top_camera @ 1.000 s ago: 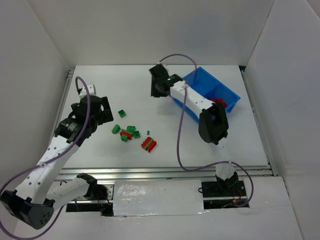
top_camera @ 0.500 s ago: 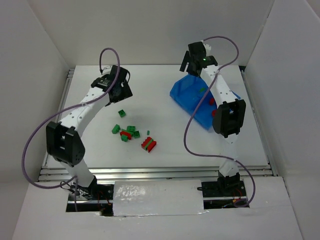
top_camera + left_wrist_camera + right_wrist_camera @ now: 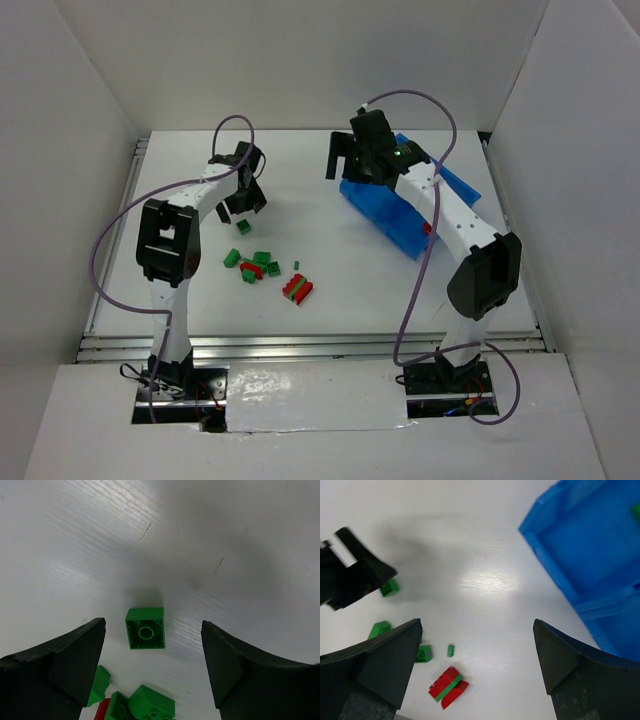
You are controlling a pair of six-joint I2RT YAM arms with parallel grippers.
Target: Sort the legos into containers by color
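A lone green lego lies studs-down on the white table, between the fingers of my open left gripper, which do not touch it. In the top view this gripper hovers just beyond that brick. More legos lie nearer: a green and red cluster and a red-on-green stack. My right gripper is open and empty at the left end of the blue bin. Its own view shows the bin's divider and the stack.
White walls close the table in at the back and both sides. A red brick shows in the bin, and a green one too. Purple cables loop above both arms. Metal rails run along the near edge.
My left arm has swung from the near left out over the lone green brick. The right gripper went to the back of the bin and returned to its left end. The bin has stayed in place.
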